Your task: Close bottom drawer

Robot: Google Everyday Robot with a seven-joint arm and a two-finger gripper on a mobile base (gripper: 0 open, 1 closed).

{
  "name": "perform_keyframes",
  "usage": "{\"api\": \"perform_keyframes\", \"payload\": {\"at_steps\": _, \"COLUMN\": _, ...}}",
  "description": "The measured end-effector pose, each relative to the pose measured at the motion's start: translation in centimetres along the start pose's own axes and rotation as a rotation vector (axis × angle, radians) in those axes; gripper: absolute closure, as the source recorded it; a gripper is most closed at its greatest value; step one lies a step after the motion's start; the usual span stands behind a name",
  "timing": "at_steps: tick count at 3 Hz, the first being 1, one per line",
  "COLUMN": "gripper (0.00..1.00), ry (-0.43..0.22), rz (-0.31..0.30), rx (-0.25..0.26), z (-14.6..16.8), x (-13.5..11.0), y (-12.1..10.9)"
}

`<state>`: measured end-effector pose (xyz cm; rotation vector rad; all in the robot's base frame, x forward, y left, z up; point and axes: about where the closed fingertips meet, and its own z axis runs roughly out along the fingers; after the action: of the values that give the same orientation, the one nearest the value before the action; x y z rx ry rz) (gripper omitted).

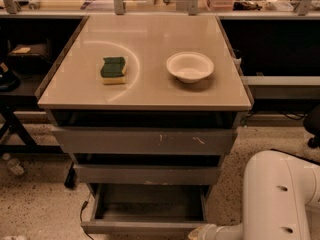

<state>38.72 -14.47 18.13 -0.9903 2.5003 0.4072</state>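
Note:
The bottom drawer is the slimmest of three grey drawers under the table. It stands pulled out toward me, showing its flat grey floor, side rails and plain front edge. My white arm fills the lower right. A narrow white link reaches left to the drawer's front right corner. My gripper is out of view below the bottom edge of the picture.
The scratched top drawer front and the plain middle drawer front stick out slightly. On the beige tabletop lie a green-and-yellow sponge and a white bowl. Dark shelving flanks both sides. A cable lies on the speckled floor.

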Motion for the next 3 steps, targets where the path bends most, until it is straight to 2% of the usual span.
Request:
{"api": "perform_keyframes", "payload": {"at_steps": 1, "gripper": 1.0, "ry": -0.061, "rz": 0.007, "rx": 0.058, "z": 0.2, "x": -1.1, "y": -1.4}}
{"api": "perform_keyframes", "payload": {"at_steps": 2, "gripper": 1.0, "ry": -0.122, "rz": 0.044, "rx": 0.097, "z": 1.2, "x": -2.1, "y": -3.1}}
{"api": "perform_keyframes", "payload": {"at_steps": 3, "gripper": 1.0, "ry": -0.126, "rz": 0.05, "rx": 0.099, "z": 1.4, "x": -2.3, "y": -3.4}}
